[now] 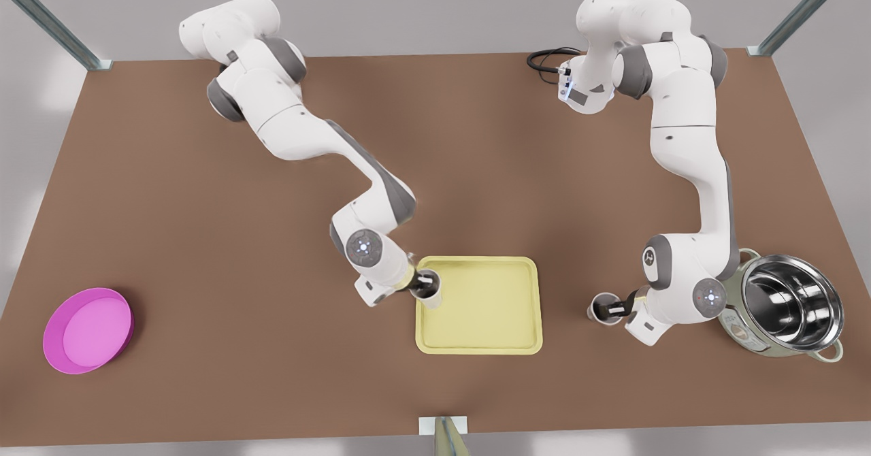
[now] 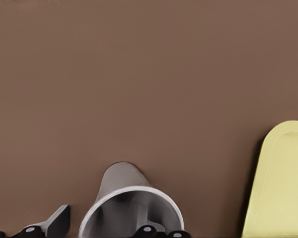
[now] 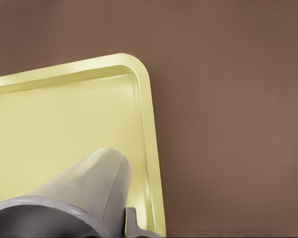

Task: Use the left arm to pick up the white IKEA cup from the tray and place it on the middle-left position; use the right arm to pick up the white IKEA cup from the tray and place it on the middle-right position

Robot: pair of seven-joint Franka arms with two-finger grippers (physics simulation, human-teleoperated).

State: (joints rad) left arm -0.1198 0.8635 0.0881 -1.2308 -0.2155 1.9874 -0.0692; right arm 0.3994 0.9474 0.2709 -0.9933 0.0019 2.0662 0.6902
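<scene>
**Front view**
- Table [image 1: 204, 204]: plain brown top that carries everything listed.
- Tray [image 1: 490, 337]: pale yellow with a low rim, lying flat near the middle of the near side.
- Right gripper [image 1: 423, 284]: on the arm at the front view's left, at the tray's far-left corner and clamped on the first cup.
- First cup [image 1: 435, 296]: white, mouth up, over the tray's left rim. Contact with the tray cannot be told.
- Left gripper [image 1: 618, 307]: on the arm at the front view's right, open around the second cup's rim.
- Second cup [image 1: 600, 308]: white, mouth up, over bare table, well apart from the tray on its right side. Contact with the table cannot be told.
- Dish [image 1: 88, 330]: round and magenta, at the near left.
- Pot [image 1: 789, 306]: steel with handles, at the near right, just beside the left arm's wrist.

**Left wrist view**
- Second cup [image 2: 121, 191]: not gripped, one finger [image 2: 57, 222] beside it, brown table beneath.
- Tray [image 2: 283, 183]: one rounded corner, apart from the cup.

**Right wrist view**
- First cup [image 3: 89, 183]: gripped, hanging over the tray [image 3: 64, 119] close to its rim and corner.
</scene>
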